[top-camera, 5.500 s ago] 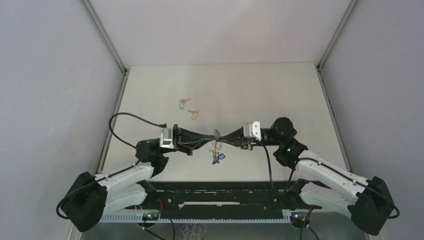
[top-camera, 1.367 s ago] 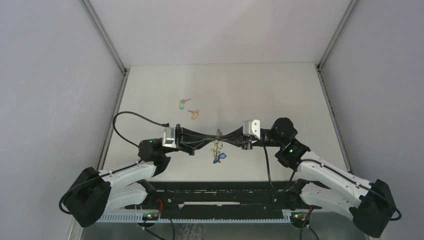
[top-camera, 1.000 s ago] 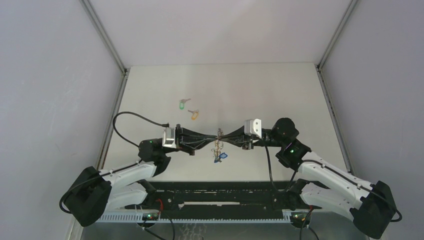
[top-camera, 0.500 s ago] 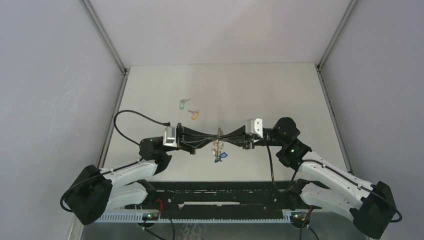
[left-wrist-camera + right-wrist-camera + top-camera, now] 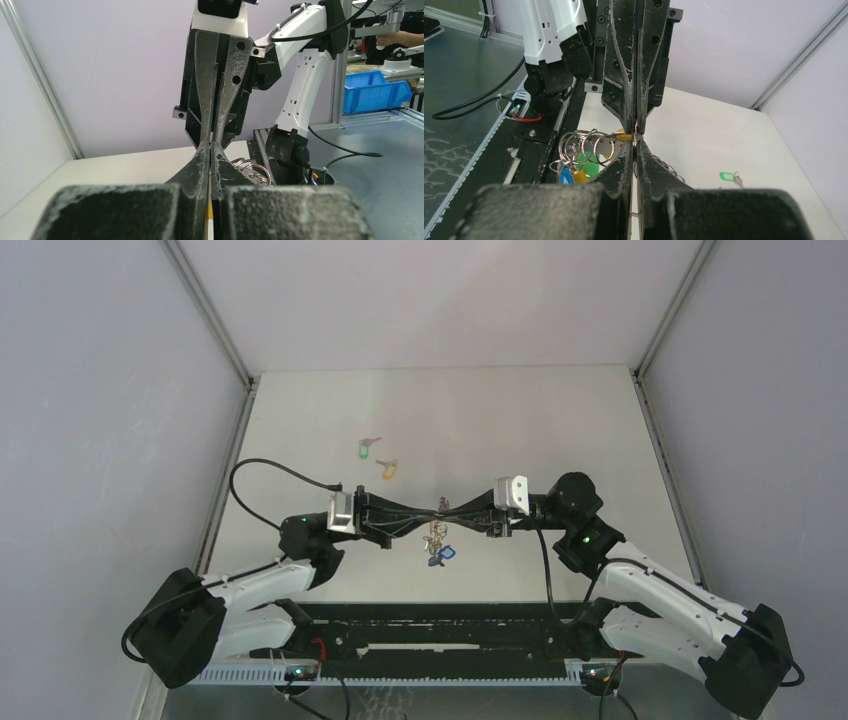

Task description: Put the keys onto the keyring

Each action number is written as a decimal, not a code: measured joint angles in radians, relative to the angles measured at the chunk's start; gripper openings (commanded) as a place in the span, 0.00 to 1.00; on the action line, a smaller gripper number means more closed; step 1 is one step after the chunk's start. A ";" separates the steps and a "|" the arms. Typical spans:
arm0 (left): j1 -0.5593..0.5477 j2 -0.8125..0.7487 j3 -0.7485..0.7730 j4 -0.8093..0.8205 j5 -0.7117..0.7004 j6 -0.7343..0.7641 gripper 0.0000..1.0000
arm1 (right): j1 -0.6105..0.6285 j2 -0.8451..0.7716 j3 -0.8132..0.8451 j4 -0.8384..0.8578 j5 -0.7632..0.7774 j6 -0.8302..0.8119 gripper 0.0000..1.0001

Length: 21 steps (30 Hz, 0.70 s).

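Left tool (image 5: 430,511) and right tool (image 5: 447,510) pinched shut, tip to tip, on the keyring (image 5: 436,540).
It dangles under their tips above the counter (image 5: 520,420); a green-tagged key (image 5: 366,448) and an orange-tagged key (image 5: 388,469) lie on the counter farther back, to the left.

A silvery keyring (image 5: 435,537) of bead chain and wire loops, with a blue tag lowest and a yellow-orange tag among the loops, hangs above the near middle of the white table (image 5: 520,420), pinched where the closed left gripper (image 5: 431,512) and right gripper (image 5: 447,510) meet. A small silver green-tagged key (image 5: 366,449) and an orange-tagged key (image 5: 387,469) lie flat near each other, left of the table's centre, well apart from the bundle.
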 measured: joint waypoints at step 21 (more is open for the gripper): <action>-0.002 -0.020 -0.001 -0.016 -0.019 0.000 0.00 | -0.002 -0.034 0.000 0.019 0.012 -0.020 0.00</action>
